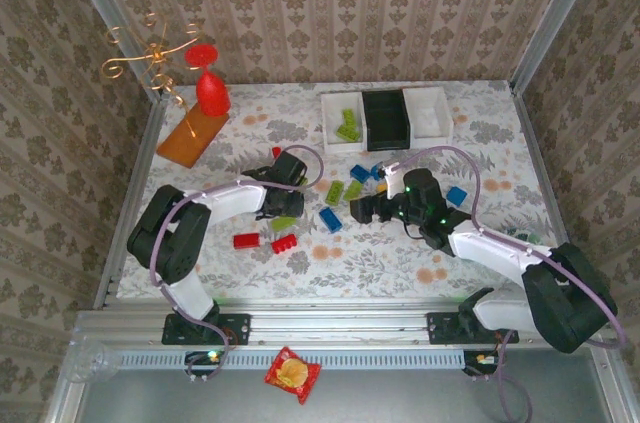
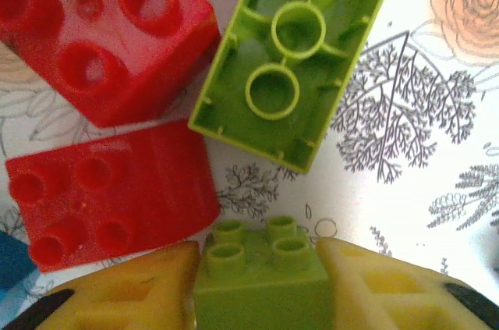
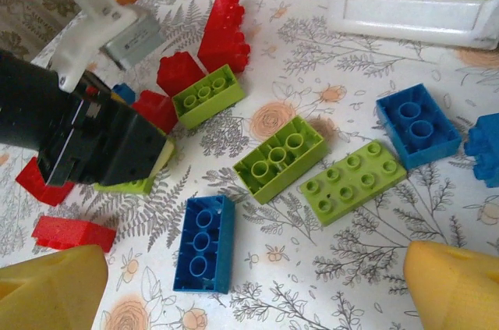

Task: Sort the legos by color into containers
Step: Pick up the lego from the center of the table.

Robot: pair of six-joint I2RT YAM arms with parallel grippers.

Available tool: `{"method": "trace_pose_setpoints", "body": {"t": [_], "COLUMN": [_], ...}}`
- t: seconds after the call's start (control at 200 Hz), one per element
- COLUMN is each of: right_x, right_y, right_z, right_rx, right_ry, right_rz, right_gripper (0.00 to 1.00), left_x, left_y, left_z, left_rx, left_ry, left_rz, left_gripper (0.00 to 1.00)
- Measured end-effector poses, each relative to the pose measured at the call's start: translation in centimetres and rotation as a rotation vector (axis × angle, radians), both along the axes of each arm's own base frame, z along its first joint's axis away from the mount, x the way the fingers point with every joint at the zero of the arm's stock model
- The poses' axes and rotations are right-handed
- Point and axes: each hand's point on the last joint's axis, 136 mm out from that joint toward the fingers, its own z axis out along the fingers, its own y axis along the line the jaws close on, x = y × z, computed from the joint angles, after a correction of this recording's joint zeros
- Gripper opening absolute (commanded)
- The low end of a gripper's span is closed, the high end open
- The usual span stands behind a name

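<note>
Left gripper (image 2: pixel 261 305) is closed on a lime green 2x2 brick (image 2: pixel 261 267), studs up, with a yellow finger (image 2: pixel 132 295) pressed flat against each side. The brick appears to sit on the bench (image 2: pixel 405 213). Close in front are a red brick (image 2: pixel 101 33), a second red brick (image 2: pixel 109 189) and an upturned lime green 2x4 brick (image 2: pixel 292 57). None is seen touching the held one. Step in hand is judged to be the pick of a green piece, with the grasp made and the lift not yet done. Right gripper (image 3: pixel 257 299) is held wide with nothing between its fingers, above an upturned blue 2x4 brick (image 3: pixel 203 243) and more loose green and blue pieces mid-bench. At the far edge the containers are lined up: left white bin (image 1: pixel 327 123), black bin (image 1: pixel 388 143) and right white bin (image 1: pixel 445 115). Green bricks (image 1: pixel 348 125) are already in the left white bin, so that is taken as the target. A straight vertical lift is called for next, so the red neighbours are not dragged. A carry forward and to the right, over the loose pile, is then needed, with release only once above the bin walls. The right arm lies close to that path, so clearance should be checked.
</note>
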Motion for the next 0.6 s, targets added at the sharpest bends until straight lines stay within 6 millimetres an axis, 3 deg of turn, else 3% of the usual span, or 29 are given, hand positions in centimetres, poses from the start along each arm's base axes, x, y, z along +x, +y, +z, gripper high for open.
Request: {"method": "trace_pose_setpoints", "body": {"t": [0.14, 0.26, 0.425, 0.6], "right_x": [0.0, 0.1, 1.0, 1.9], "right_y": [0.1, -0.1, -1.5, -3.6], "right_z": [0.1, 0.1, -0.2, -0.8], "right_rx": [0.003, -0.001, -0.048, -0.124], "right_ry": [-0.003, -0.004, -0.017, -0.013], "right_rz": [0.002, -0.007, -0.093, -0.213], "right_gripper": [0.99, 0.99, 0.99, 0.99], "left_x": [1.0, 1.6, 2.7, 8.0], "left_y": [-0.3, -0.7, -2.7, -7.4], "left_z": [0.7, 2.6, 7.4, 13.8], "left_rx": [-0.012, -0.043, -0.126, -0.217], "left_ry": [-0.05, -0.11, -0.229, -0.383], "left_rz": [0.006, 0.006, -0.031, -0.089], "left_gripper": [0.33, 0.32, 0.33, 0.35]}}
